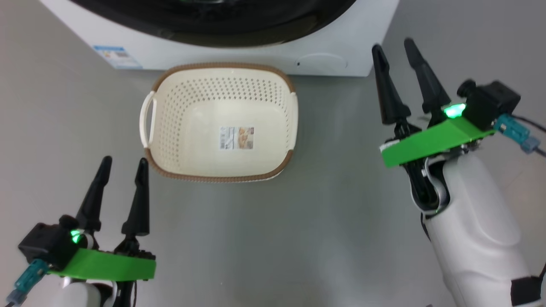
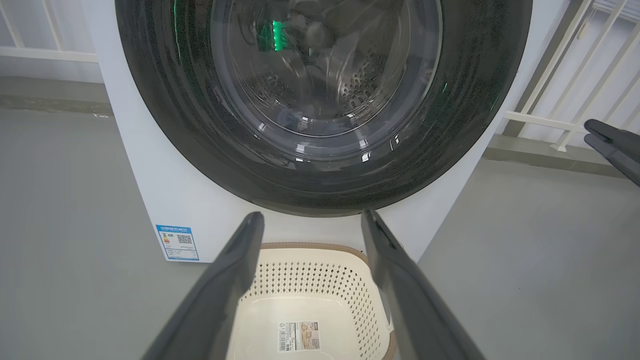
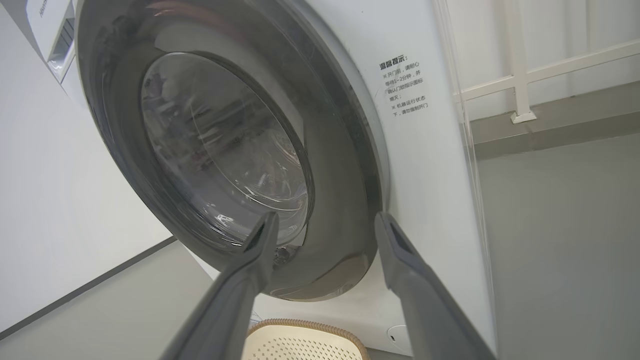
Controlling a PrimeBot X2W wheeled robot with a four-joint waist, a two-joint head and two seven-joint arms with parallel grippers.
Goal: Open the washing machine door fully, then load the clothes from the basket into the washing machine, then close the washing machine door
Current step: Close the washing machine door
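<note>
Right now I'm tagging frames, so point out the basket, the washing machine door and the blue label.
basket (image 1: pixel 192 98), head view, perforated inner wall.
washing machine door (image 2: pixel 165 125), left wrist view, glossy black rim.
blue label (image 2: pixel 174 242), left wrist view, its middle.

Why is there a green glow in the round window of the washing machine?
Left wrist view: the green patch in the door glass looks like a reflection, probably of a lamp like the green light by the right gripper in the head view. Right wrist view: the glass has pale streaky glare; the near fingers look soft.
</note>
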